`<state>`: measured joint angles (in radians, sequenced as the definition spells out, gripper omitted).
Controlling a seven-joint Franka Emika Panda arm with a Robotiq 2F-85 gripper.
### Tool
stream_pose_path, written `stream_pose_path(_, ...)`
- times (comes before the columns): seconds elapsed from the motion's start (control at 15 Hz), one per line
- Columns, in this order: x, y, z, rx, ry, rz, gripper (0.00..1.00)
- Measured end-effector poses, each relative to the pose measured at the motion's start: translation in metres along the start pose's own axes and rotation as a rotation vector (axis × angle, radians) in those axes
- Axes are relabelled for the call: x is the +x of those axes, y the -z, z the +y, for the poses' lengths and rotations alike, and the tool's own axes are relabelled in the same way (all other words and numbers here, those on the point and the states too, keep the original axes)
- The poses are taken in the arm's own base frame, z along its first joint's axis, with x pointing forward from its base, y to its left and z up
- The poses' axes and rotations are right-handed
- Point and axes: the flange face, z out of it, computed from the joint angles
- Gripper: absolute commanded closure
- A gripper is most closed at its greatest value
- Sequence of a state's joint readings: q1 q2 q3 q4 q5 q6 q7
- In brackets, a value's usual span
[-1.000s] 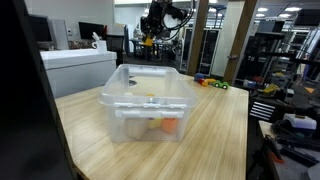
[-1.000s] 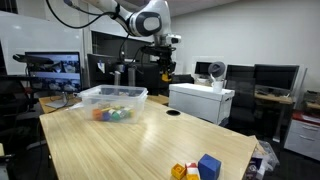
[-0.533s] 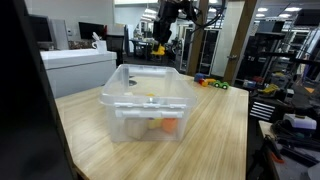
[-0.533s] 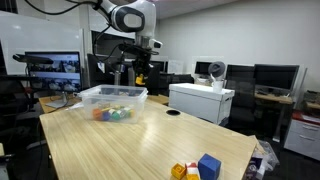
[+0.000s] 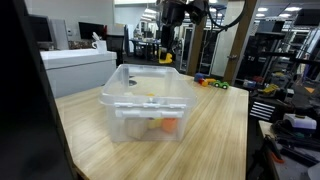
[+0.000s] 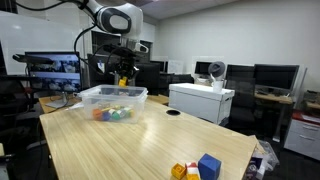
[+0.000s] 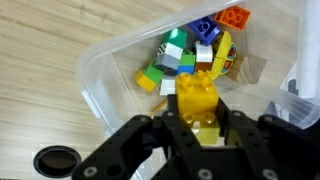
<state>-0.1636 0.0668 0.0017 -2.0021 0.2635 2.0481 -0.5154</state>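
One short sideways sweep, seen in both exterior views: carries the gripper away from the air beside the white cabinet and parks it high over the clear bin, at much the same height as a second ago. Leaves the grip itself as it was, closed only partly and pinching a yellow block by its lower part between two black fingers, with the knobbed top poking out past the tips. Looks straight down in the wrist view past that block into the bin, onto a heap of blocks in green, blue, white, orange and yellow gathered toward one end. Puts the yellow block above the inside of the bin, closer to one wall than to the middle, well above the heap and touching nothing but the fingers. Shows, just outside that wall, a dark round hole in the wooden table, and far off at a corner of the table a few loose blocks, well apart from the bin. Amounts, as a judgement, to the carrying part being about done: lined up over the others of its kind, not yet let go
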Motion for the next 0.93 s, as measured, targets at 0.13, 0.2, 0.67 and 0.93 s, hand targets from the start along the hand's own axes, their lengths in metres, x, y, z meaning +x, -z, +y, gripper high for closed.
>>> stream_pose_path(0.13, -0.001, -0.008, -0.011, 0.006, 0.023, -0.016, 0.37)
stream_pose_path(0.2, -0.002, -0.009, -0.012, 0.007, 0.024, -0.018, 0.3)
stream_pose_path(0.67, -0.004, -0.004, -0.008, 0.002, 0.015, -0.009, 0.0)
stream_pose_path(0.93, -0.003, 0.007, 0.001, -0.015, -0.001, 0.025, 0.0)
